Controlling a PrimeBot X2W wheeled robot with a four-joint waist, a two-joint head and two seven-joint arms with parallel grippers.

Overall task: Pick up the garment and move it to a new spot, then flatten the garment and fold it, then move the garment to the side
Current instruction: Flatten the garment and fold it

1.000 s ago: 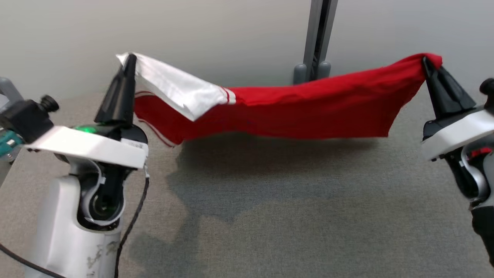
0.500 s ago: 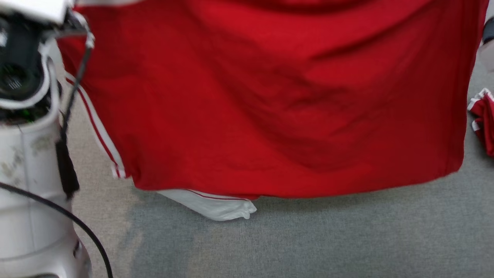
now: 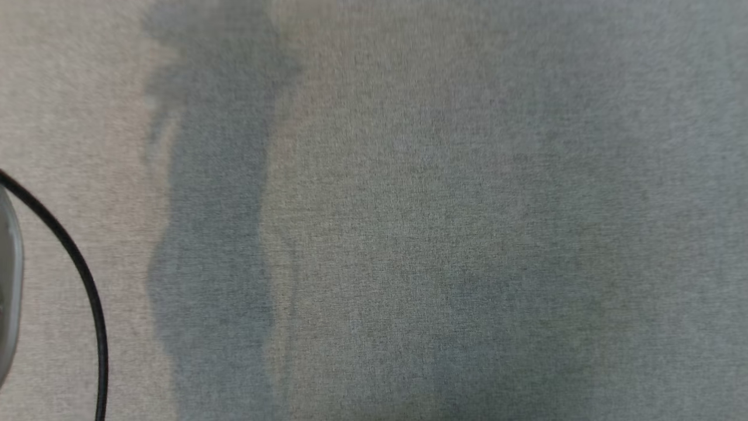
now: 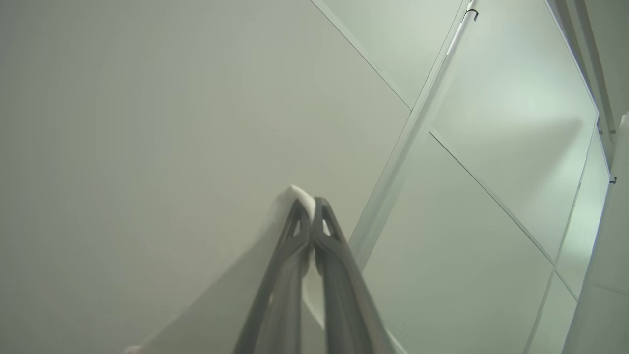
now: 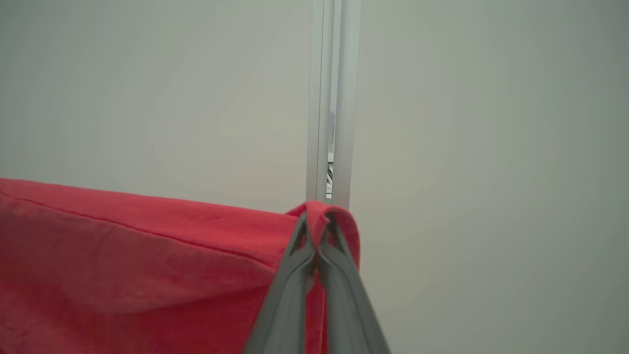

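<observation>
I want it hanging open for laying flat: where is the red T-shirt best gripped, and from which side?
Grip the red fabric T-shirt at two separate spots on its top edge, from the near side, fingers pointing forward and tilted somewhat up: the left gripper on the white sleeve cloth, the right gripper on the folded red edge. The cloth drapes from there, so it likely spreads.

place: office | floor: grey carpet (image 3: 409,234) | walls: pale partition panels (image 4: 147,108)

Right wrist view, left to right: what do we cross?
garment → right gripper, fingers shut on the garment's corner → bare pale wall. The upright post sits directly above the fingers, so it is left out.
</observation>
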